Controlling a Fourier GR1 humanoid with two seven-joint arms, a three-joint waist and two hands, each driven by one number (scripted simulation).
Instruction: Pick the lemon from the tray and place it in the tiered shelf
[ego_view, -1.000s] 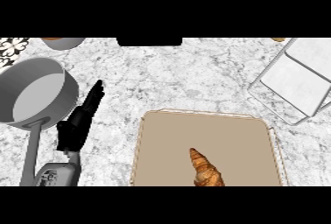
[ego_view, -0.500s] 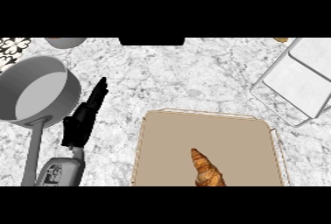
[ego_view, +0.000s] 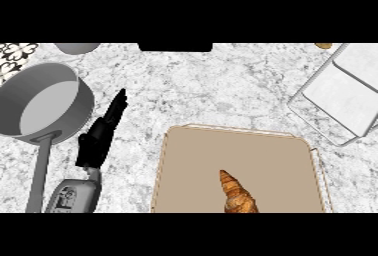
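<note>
Tray (ego_view: 207, 165): tan, rectangular, rounded corners, thin pale rim. It lies flat, and its near end is cut off by the view's lower edge. One golden-brown croissant (ego_view: 238, 195) lies on the tray's near half, about mid-width, pointed tip toward the tray's far edge.

Tiered shelf (ego_view: 336, 95): white panels in a grey wire frame, set askew beyond the tray's far right corner, apart from the tray.

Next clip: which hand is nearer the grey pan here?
Left. The left hand lies just right of the grey pan, beside its handle, fingers straight alongside its rim. The right hand is not in view, so where it sits cannot be told.
</note>
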